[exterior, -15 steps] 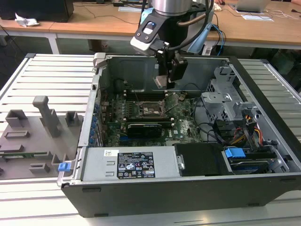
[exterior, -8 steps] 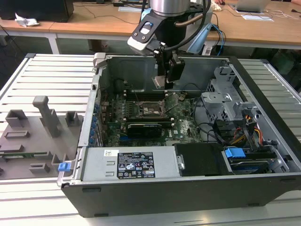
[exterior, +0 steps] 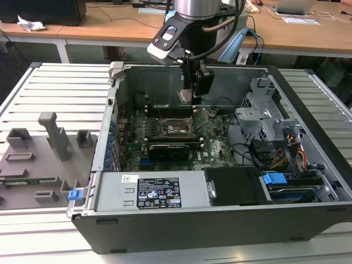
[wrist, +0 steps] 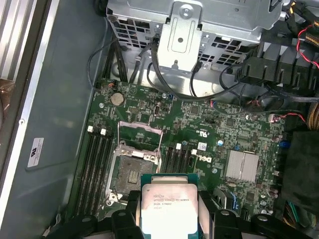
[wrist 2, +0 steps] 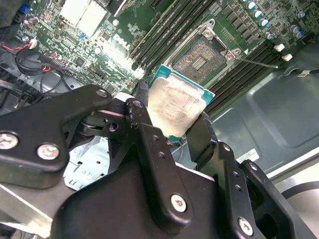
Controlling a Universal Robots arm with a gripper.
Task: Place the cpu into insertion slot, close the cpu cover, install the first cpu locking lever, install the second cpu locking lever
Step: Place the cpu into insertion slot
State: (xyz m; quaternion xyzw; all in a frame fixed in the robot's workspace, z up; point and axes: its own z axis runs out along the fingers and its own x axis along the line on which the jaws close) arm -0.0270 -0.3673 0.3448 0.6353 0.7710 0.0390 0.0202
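exterior view: set back, high, angled down into open computer case | both wrist views: close over motherboard, facing down | shared by all: insertion slot, cpu

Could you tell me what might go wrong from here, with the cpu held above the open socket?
1. The tool grips the cpu by two opposite edges, above the insertion slot and not touching it. A slip could drop the cpu onto the bare contacts.
2. The cpu cover stands open beside the slot, and a thin lever lies alongside. A descent slightly off line might catch either.
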